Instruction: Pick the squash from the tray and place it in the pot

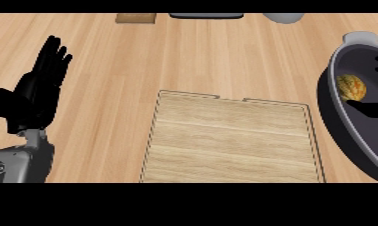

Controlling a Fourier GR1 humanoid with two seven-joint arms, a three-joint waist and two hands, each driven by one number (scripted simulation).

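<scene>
Already our mottled yellow-orange squash (352,87) lies inside the dark grey round pot (336,115) at the frame's right edge, well apart from the pale wooden rectangular tray (229,140) at lower centre. Our left hand (40,87) rests open, fingers up, at the left; of our right hand (363,107) only a dark sliver shows beside the squash, so we cannot tell its state. If it snags the squash or rim while withdrawing, the squash could roll or the pot shift on the counter (111,70).

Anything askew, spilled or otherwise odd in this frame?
Nothing stands out. The squash sits inside the pot at the right edge, the tray lies flat, and the left hand rests open at the left.
</scene>
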